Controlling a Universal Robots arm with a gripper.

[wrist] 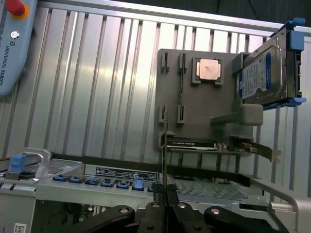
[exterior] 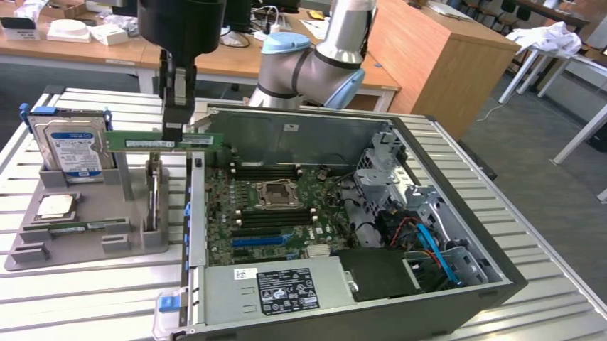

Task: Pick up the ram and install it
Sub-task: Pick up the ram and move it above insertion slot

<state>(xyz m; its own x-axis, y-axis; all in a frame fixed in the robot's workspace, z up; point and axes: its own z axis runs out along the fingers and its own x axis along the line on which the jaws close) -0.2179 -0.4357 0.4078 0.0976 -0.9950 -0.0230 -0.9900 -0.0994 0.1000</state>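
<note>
The ram [exterior: 204, 139] is a long green stick held level in the air, above the gap between the grey holder tray [exterior: 85, 245] and the open computer case's wall. My gripper [exterior: 173, 133] hangs straight down and is shut on the stick near its middle. In the wrist view the ram [wrist: 165, 145] appears edge-on as a thin line rising from my gripper [wrist: 165, 194]. The motherboard [exterior: 242, 224] lies flat in the case, with dark memory slots [exterior: 275, 170] on both sides of the processor socket [exterior: 275, 192].
The tray carries a hard drive [exterior: 71, 145], a silver processor chip [exterior: 57, 206], another green stick [exterior: 76, 227] and an upright expansion card [exterior: 152, 192]. The case's walls [exterior: 474, 234], drive cage [exterior: 389, 163] and power supply [exterior: 275, 288] ring the board. A teach pendant [wrist: 12, 43] lies on the slatted table.
</note>
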